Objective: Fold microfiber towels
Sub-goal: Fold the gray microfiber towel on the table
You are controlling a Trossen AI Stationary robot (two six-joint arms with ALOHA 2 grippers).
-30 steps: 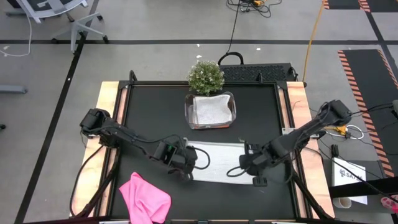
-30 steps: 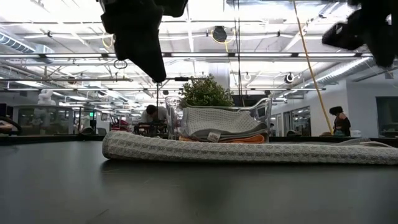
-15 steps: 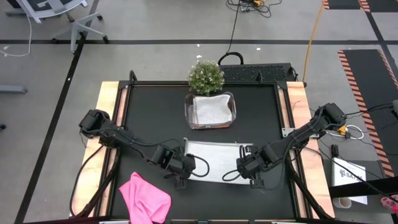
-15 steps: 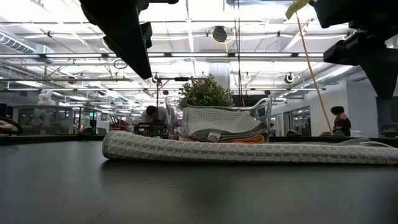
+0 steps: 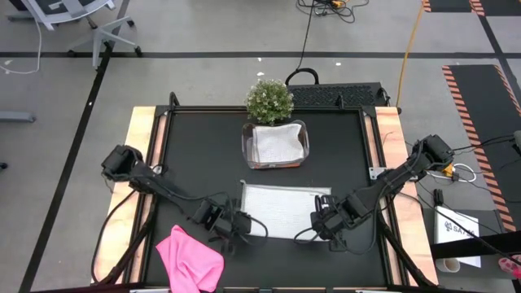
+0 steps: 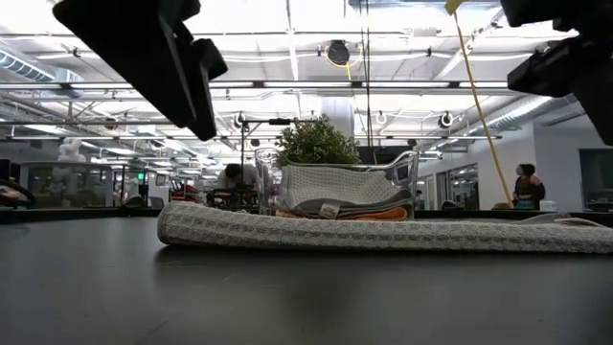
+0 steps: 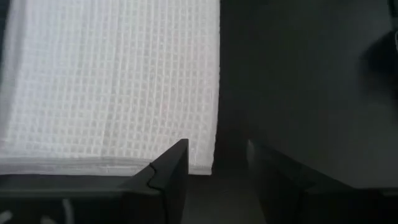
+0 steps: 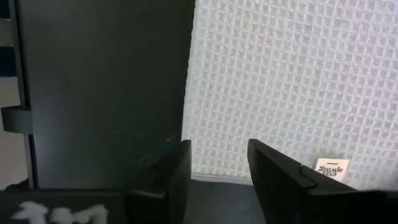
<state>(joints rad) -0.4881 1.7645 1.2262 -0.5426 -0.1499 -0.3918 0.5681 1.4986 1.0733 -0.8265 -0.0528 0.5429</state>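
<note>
Black matting covers the tabletop (image 5: 203, 146), which is edged with pale wood and stands on a grey workshop floor. Near its middle lies a light grey waffle-weave microfiber towel (image 5: 281, 210), folded into a flat rectangle; the low view shows it as a long, low band (image 6: 383, 233). The left tool (image 5: 230, 234) hangs at the towel's near left corner, its two dark fingers (image 7: 171, 171) parted with nothing between them, the towel's edge showing just beyond them (image 7: 112, 93). The right tool (image 5: 332, 229) hangs at the near right corner, its fingers (image 8: 171, 171) likewise spread and empty above the weave (image 8: 280, 81), beside a small white label (image 8: 328, 167). At the tabletop's near left edge lies a crumpled bright pink microfiber towel (image 5: 190, 258). Toward the far side stands a clear plastic tub (image 5: 275, 145) holding folded cloths, a grey one on top and an orange-yellow one beneath (image 6: 359, 214). A small green potted plant (image 5: 269, 100) stands just behind the tub.
</note>
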